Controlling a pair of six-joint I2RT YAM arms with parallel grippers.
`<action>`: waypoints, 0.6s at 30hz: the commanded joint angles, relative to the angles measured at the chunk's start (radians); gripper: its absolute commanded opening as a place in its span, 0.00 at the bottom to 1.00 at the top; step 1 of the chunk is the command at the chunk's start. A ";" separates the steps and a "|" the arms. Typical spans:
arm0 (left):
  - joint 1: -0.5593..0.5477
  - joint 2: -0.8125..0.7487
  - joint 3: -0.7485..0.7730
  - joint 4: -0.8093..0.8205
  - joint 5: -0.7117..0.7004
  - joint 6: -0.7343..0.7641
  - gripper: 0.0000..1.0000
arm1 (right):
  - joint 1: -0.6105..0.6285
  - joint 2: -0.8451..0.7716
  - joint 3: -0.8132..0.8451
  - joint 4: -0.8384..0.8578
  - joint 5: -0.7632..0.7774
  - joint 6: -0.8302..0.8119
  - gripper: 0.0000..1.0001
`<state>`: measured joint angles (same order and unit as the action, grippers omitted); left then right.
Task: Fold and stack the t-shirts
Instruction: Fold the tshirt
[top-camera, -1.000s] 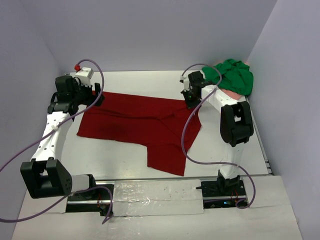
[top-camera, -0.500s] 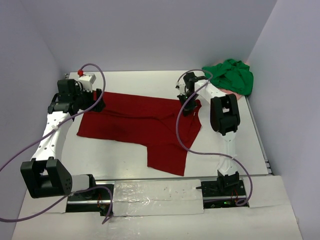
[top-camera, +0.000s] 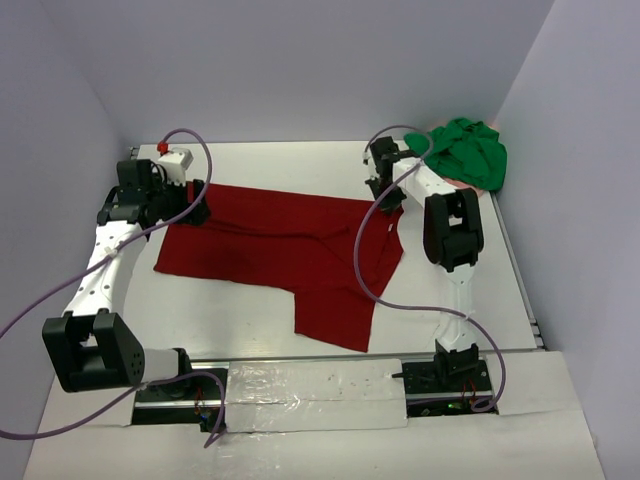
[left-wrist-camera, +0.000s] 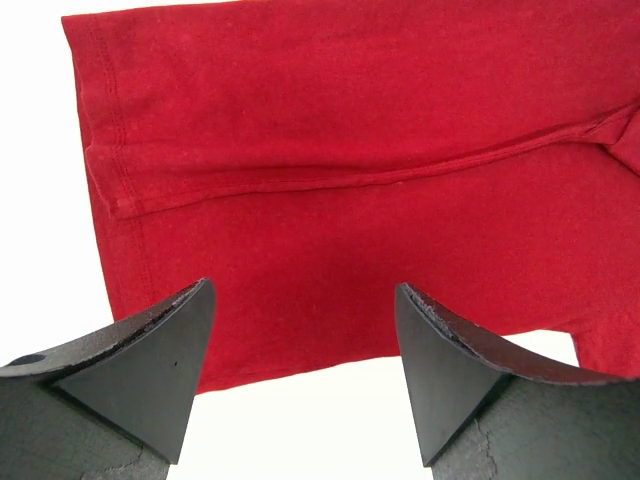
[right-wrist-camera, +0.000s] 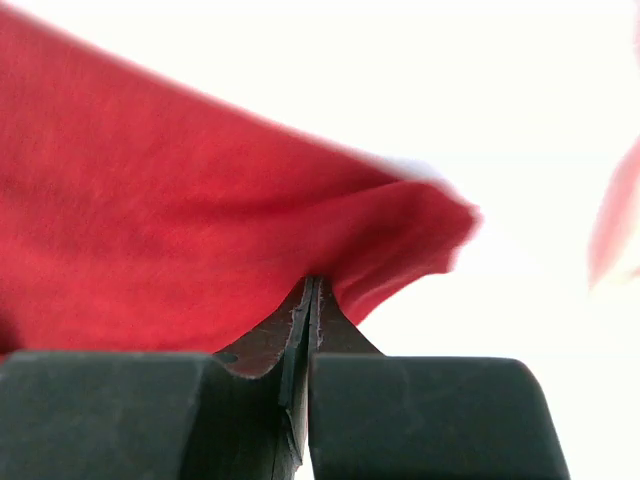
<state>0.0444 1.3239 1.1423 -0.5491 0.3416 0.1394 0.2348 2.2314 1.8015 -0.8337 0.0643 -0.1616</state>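
A large dark red t-shirt (top-camera: 280, 240) lies spread across the table, one flap reaching toward the near edge. My right gripper (top-camera: 385, 200) is at its far right corner, shut on nothing, just above the red cloth (right-wrist-camera: 150, 230); the fingertips (right-wrist-camera: 313, 285) meet with the fabric lying beneath them. My left gripper (top-camera: 197, 203) hovers over the shirt's far left corner. It is open (left-wrist-camera: 305, 370), with the hemmed red edge (left-wrist-camera: 350, 150) below and nothing between the fingers. A bright green t-shirt (top-camera: 468, 150) sits crumpled at the back right, on a pale pink one (top-camera: 472, 187).
Walls close in the table on the left, back and right. The arm bases and a taped rail (top-camera: 315, 385) run along the near edge. Purple cables (top-camera: 365, 280) hang from both arms over the cloth.
My right arm swung its elbow inward; the gripper dipped toward the near side, then came back to the far right. The left gripper stayed open and nearly still.
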 joint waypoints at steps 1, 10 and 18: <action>0.009 -0.043 -0.009 0.024 -0.021 0.011 0.81 | -0.009 -0.104 0.012 0.148 0.138 -0.015 0.00; 0.022 -0.065 -0.052 0.037 -0.006 0.014 0.81 | -0.012 -0.064 0.076 0.162 -0.041 0.026 0.00; 0.034 -0.080 -0.087 0.054 0.010 0.017 0.81 | 0.009 -0.265 -0.053 0.107 -0.256 0.042 0.00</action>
<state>0.0696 1.2854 1.0645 -0.5362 0.3264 0.1436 0.2325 2.1181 1.7828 -0.7063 -0.1120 -0.1383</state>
